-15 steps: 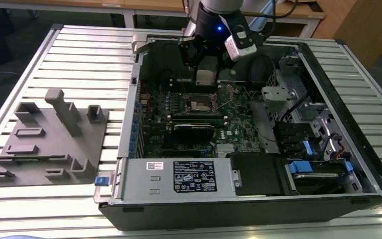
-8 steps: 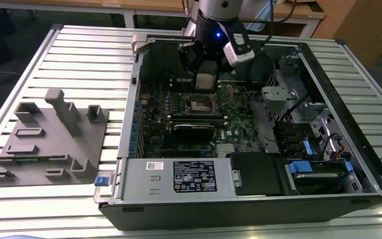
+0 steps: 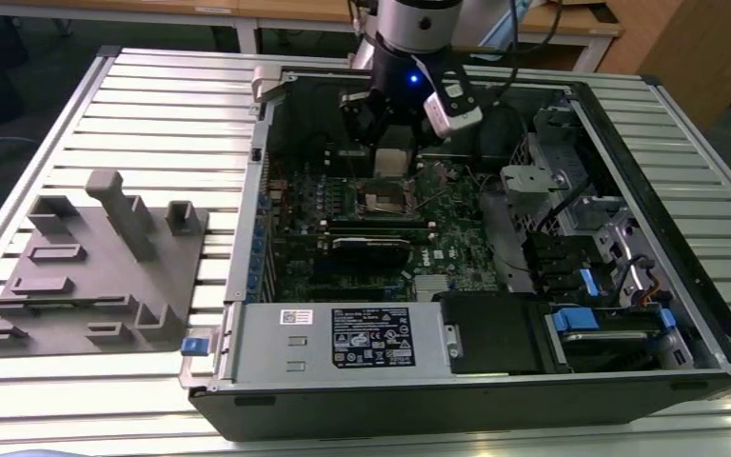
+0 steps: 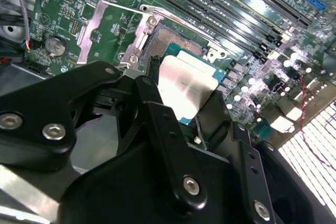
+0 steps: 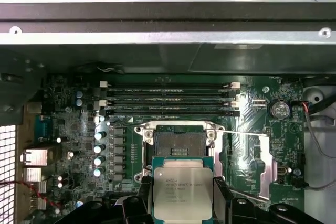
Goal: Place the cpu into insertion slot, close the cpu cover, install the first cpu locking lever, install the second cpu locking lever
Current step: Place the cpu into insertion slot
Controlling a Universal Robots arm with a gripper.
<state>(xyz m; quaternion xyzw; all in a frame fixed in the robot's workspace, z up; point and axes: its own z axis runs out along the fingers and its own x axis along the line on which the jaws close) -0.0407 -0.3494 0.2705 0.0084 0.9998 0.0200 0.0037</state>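
My gripper point(image 5: 181, 199) is shut on the cpu point(image 5: 182, 188), a flat square chip with a silver-grey face and green edge, gripped by two opposite sides. It hangs level, slightly above and just off the insertion slot point(image 5: 176, 142), whose dark centre lies bare inside its silvery rim. In the second wrist view the cpu point(image 4: 185, 83) partly overlaps the insertion slot point(image 4: 173, 38), with the gripper point(image 4: 184, 109) around it. The cpu cover point(image 5: 258, 165) is swung open and lies flat beside the slot, also seen as the cpu cover point(image 4: 107, 23). In the exterior view the gripper point(image 3: 392, 160) hovers over the insertion slot point(image 3: 391, 198).
Black memory slots point(image 5: 168, 100) run along one side of the socket. The open computer case point(image 3: 245, 219) has tall walls, a black fan shroud and drive bays point(image 3: 594, 286) on the exterior view's right. A grey fixture tray point(image 3: 92, 267) sits on the table at the exterior view's left.
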